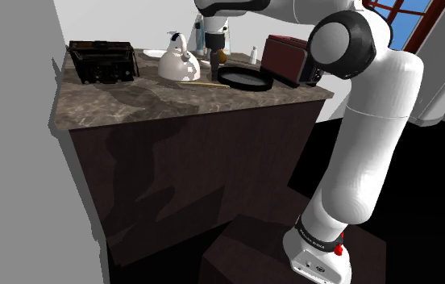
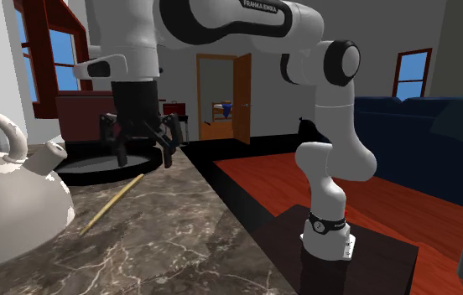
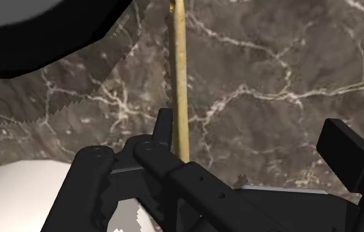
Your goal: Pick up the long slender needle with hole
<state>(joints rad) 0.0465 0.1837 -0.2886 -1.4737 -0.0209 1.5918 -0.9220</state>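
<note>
Here the work surface is a dark, white-veined marble counter (image 1: pixel 132 101) on a dark wood cabinet (image 1: pixel 197 177), with a pale wall behind it in the shoulder view. The second exterior view shows a room with a red wood floor (image 2: pixel 372 193), one blue sofa (image 2: pixel 423 134), one orange door (image 2: pixel 240 92) standing open, and two red-framed windows, one (image 2: pixel 49 59) behind the counter and one (image 2: pixel 412 74) on the far wall. On the counter are one white kettle (image 1: pixel 179 63), one black round pan (image 1: pixel 245 78), one dark red boxy appliance (image 1: pixel 285 58), one black appliance (image 1: pixel 104 60) at the far end, and one needle (image 1: pixel 201 83). The needle is a long tan sliver lying flat on the marble, in front of the kettle and just beside the pan. The single gripper (image 1: pixel 215 58) hangs over the needle's pan end with its fingers (image 3: pixel 164 132) spread wide. In the wrist view the needle runs up between them close to one finger, unclasped. The arm rises from one dark box stand (image 1: pixel 245 250).
</note>
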